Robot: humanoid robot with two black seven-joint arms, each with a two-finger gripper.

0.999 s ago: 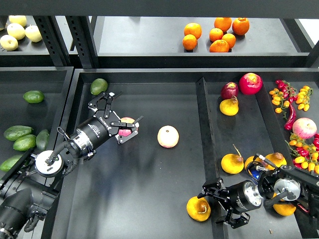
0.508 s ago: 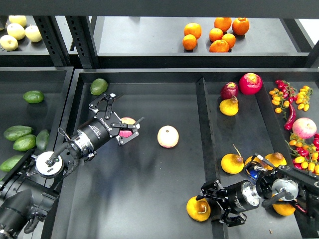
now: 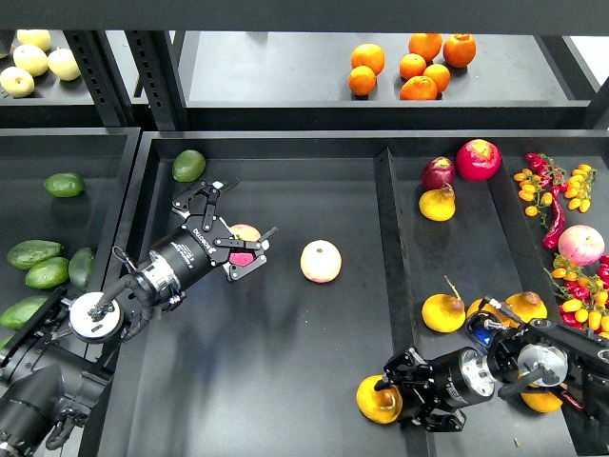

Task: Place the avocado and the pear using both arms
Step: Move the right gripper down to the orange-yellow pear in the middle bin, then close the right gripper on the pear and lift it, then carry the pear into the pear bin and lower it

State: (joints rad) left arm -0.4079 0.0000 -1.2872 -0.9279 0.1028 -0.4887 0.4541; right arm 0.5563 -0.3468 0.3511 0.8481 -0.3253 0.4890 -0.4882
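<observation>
The avocado point(image 3: 188, 165), dark green with a pointed end, lies at the far left corner of the middle tray point(image 3: 285, 381). My left gripper point(image 3: 240, 213) is open just below and to the right of it, one finger above a pink-yellow apple point(image 3: 245, 234). The pear point(image 3: 379, 400), orange-yellow and squat, lies at the near right of the middle tray, against the divider point(image 3: 392, 257). My right gripper point(image 3: 406, 392) is open, reaching over the divider, with its fingertips right at the pear's right side.
A second pink-yellow apple point(image 3: 321, 261) lies mid-tray. Other pears point(image 3: 442, 312), red fruit point(image 3: 478, 159) and small tomatoes point(image 3: 571, 186) fill the right tray. Several avocados point(image 3: 34, 253) lie in the left bin. Oranges point(image 3: 419, 67) sit on the back shelf.
My right gripper has moved a little left and closer to the pear. My left gripper has barely shifted and stays open above the apple.
</observation>
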